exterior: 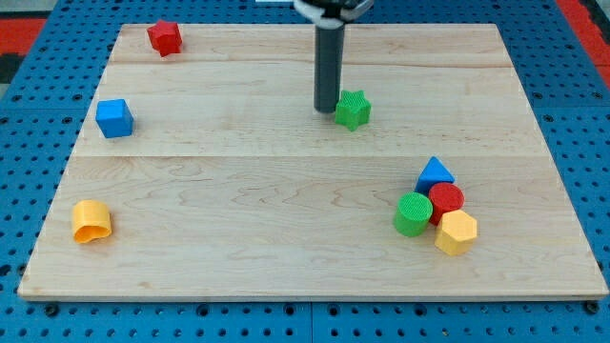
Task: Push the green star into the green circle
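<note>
Nearest the view's bottom sat the yellow hexagon, touching the green circle and the red cylinder, with a blue triangle just above. Well apart, toward the top, the rod stood upright, my tip just left of the green star. No gripper existed to open or close.

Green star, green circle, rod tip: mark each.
green star [353, 110], camera view, its top face.
green circle [413, 212], camera view, its ribbed top.
my tip [326, 108], camera view, rod's very end, left of the star.
</note>
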Action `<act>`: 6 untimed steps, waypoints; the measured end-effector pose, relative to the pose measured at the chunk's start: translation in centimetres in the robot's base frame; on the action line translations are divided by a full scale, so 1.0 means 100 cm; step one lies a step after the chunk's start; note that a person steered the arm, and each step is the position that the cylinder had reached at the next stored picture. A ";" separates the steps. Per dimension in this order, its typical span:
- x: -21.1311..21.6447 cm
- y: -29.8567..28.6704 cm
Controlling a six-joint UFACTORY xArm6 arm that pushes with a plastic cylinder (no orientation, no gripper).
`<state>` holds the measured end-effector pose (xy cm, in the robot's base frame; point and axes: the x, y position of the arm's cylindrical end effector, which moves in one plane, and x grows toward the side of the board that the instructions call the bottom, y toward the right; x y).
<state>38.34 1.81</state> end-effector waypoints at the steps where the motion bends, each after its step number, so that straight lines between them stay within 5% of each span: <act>1: -0.011 0.001; 2: -0.062 -0.003; 6: 0.098 0.065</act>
